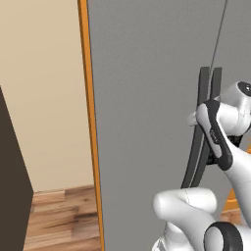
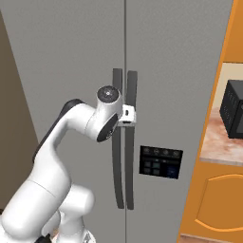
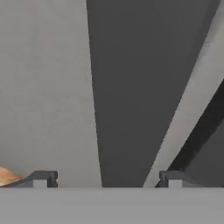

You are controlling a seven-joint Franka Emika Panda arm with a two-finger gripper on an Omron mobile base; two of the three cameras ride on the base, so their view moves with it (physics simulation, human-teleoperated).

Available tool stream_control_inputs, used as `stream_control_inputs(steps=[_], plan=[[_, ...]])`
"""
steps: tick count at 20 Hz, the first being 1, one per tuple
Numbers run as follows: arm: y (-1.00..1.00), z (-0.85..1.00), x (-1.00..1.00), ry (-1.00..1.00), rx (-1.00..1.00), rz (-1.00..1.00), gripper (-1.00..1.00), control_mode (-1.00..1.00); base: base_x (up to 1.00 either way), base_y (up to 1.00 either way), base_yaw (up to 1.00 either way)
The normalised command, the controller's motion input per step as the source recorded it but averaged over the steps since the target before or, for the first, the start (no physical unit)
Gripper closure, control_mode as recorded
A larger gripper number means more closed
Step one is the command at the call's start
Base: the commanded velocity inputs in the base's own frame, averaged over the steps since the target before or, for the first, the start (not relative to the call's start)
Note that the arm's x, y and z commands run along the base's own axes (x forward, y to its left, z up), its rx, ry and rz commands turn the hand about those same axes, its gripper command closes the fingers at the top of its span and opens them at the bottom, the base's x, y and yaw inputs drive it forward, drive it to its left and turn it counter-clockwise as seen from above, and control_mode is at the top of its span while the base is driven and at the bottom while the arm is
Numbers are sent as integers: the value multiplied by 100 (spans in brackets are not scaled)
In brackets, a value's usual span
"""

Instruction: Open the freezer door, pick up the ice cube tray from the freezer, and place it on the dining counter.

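The freezer door (image 2: 71, 71) is a tall grey panel, seen too in the left base view (image 1: 147, 98), and it stands closed. Its dark curved bar handle (image 2: 116, 166) runs beside the seam, next to the handle of the right-hand door. My gripper (image 2: 125, 114) is at mid-height of that handle (image 1: 190, 169). In the hand view the gripper (image 3: 107, 180) is open, and the wide dark handle (image 3: 131, 87) runs up between the two fingertips (image 3: 41, 179). The ice cube tray is hidden behind the closed door. The dining counter is out of view.
An orange cabinet side (image 1: 90, 122) borders the freezer on the left, with wood floor (image 1: 63, 215) and a dark panel (image 1: 12, 186) beyond. To the right are a dark control panel (image 2: 160, 161), an orange cabinet (image 2: 216, 199) and a black appliance (image 2: 235, 116).
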Motion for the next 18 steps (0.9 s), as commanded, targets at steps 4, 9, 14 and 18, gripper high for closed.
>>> stream_control_inputs(steps=[4, 9, 14, 18], plan=[[-56, -29, 0, -34, 3, 0, -100, -100, 0, 0, 0], [-48, -19, 0, -31, 4, 0, -100, -100, 0, 0, 0], [-31, -4, 1, -30, 9, -1, -100, -100, 0, 0, 0], [-42, 0, 1, -25, 10, 0, -100, -100, 0, 0, 0]])
